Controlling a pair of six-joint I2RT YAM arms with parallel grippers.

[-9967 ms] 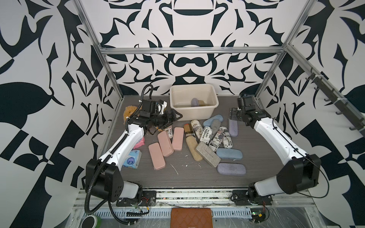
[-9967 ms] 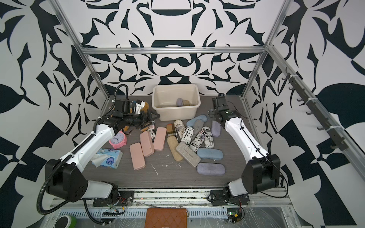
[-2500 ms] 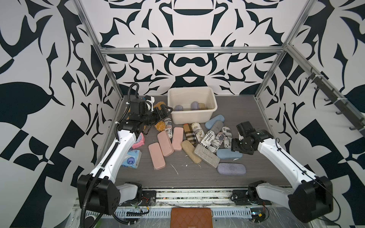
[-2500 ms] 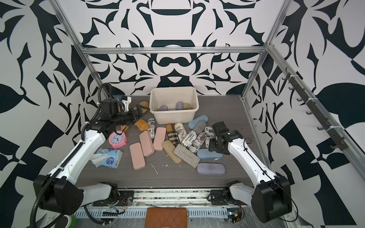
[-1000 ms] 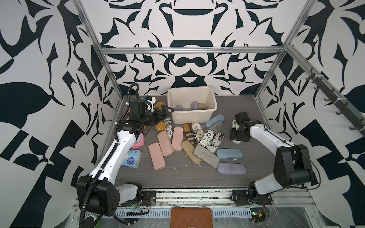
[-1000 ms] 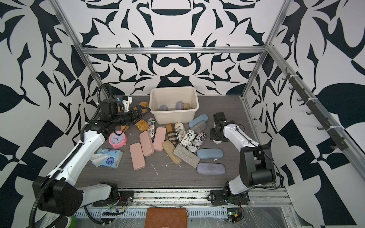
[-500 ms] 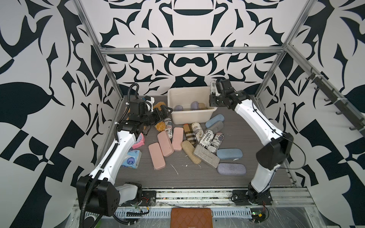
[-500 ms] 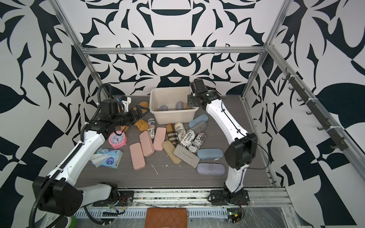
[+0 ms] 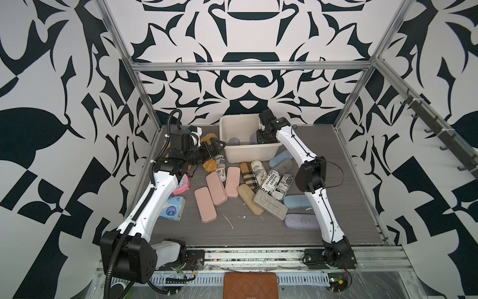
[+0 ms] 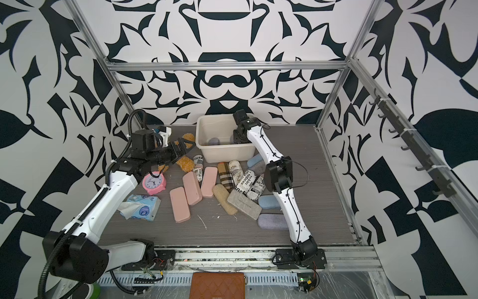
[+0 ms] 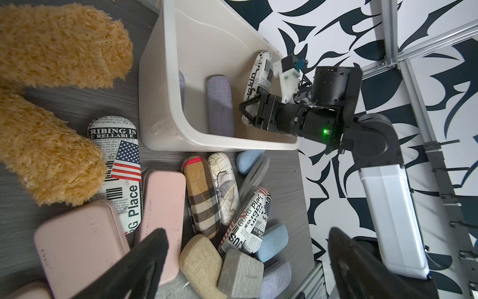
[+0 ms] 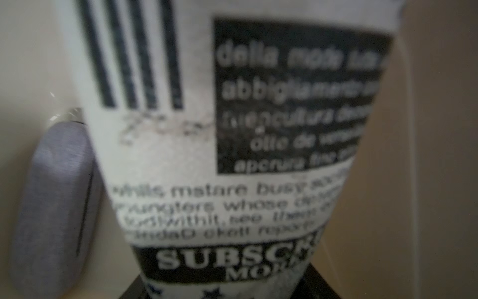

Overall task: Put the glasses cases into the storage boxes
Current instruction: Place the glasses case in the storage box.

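The cream-white storage box [image 9: 249, 152] [image 10: 227, 154] stands at the back of the table. My right gripper [image 9: 261, 135] [image 10: 238, 136] [image 11: 249, 111] [image 12: 227, 284] reaches down inside it, shut on a newspaper-print glasses case [image 11: 258, 75] [image 12: 207, 129] held on end. A lilac case [image 9: 234, 141] [image 11: 219, 106] [image 12: 51, 207] lies in the box beside it. Several cases lie on the table in front: pink [image 9: 205, 204], plaid [image 9: 248, 176], newspaper-print [image 9: 269, 181], tan [image 9: 249, 199], grey felt [image 9: 270, 208], light blue [image 9: 297, 202], lilac [image 9: 301, 221]. My left gripper [image 9: 214, 146] [image 10: 185, 146] [image 11: 247, 233] hangs open left of the box, holding nothing.
Brown plush pieces [image 11: 51, 44] lie under and beside my left gripper. A pink alarm clock [image 10: 154, 182] and a blue-white tissue packet [image 10: 139, 207] sit at the left. A brown quilted wallet [image 9: 250, 284] lies below the table's front rail.
My right arm has swung from the table's right side up and back into the box, carrying the newspaper-print case. The left arm has shifted a little to the left.
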